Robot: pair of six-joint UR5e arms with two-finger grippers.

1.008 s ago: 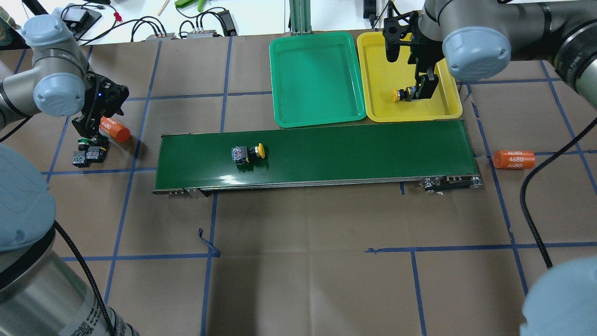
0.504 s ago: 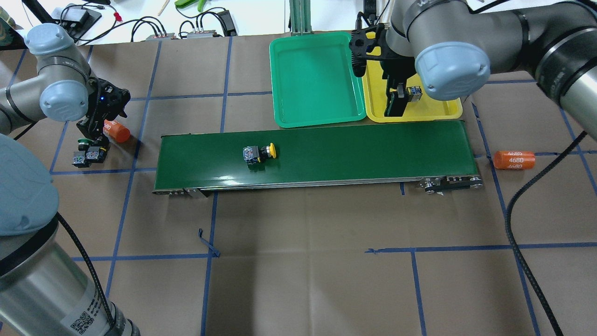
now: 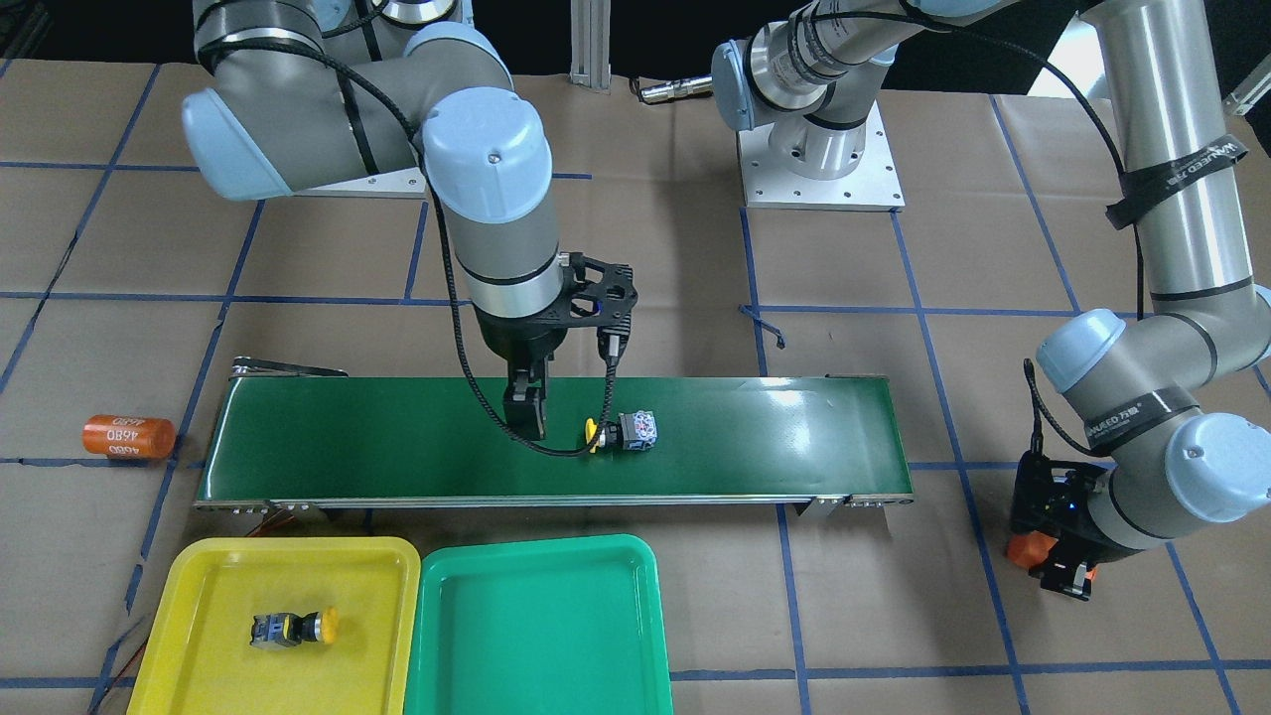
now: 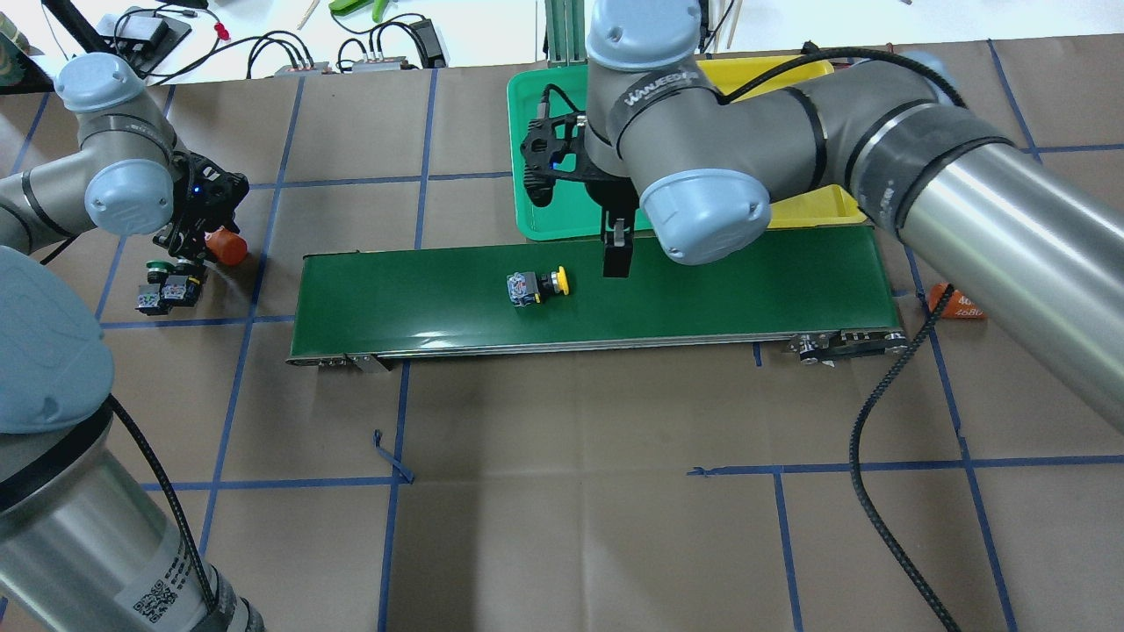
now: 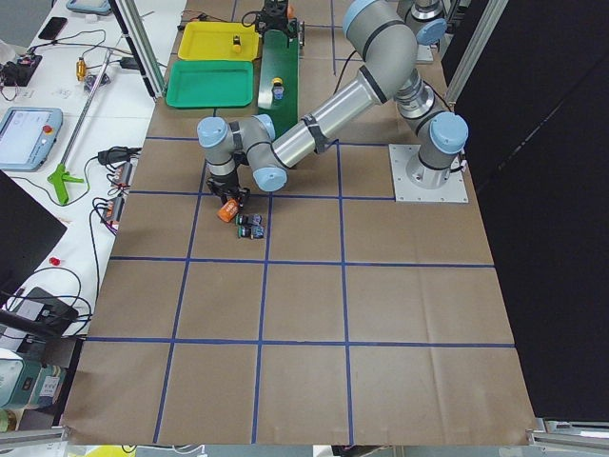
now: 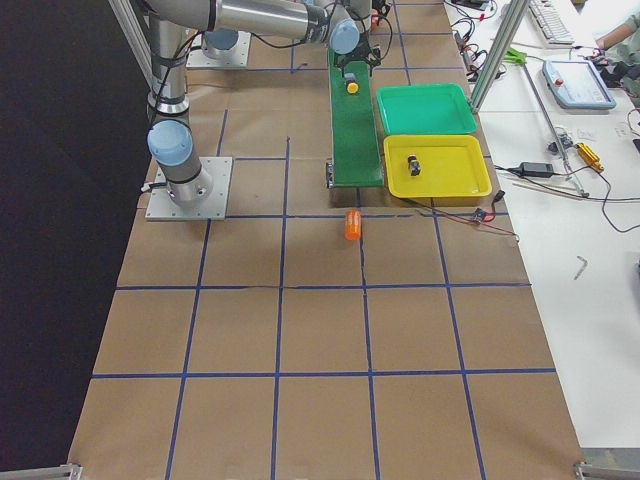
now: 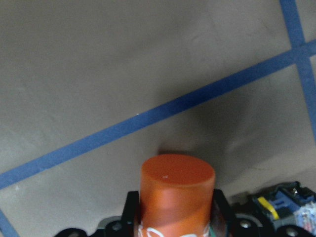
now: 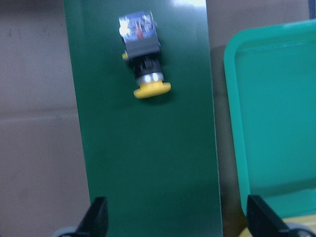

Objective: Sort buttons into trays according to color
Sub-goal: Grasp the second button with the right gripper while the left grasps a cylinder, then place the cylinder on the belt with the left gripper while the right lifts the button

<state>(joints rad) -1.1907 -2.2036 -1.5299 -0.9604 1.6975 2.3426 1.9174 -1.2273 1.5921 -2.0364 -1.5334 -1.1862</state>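
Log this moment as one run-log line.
right tool: open above belt, near loose yellow button | left tool: around orange cylinder, grip unclear | yellow tray: holds second yellow button

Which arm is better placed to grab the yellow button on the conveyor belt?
Right. The right end effector, open and empty, hangs over the belt beside the yellow button; the left end effector is closing on an orange cylinder off the belt's end.

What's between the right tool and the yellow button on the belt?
Only bare belt separates the right tool and button, per overhead and right-wrist views.
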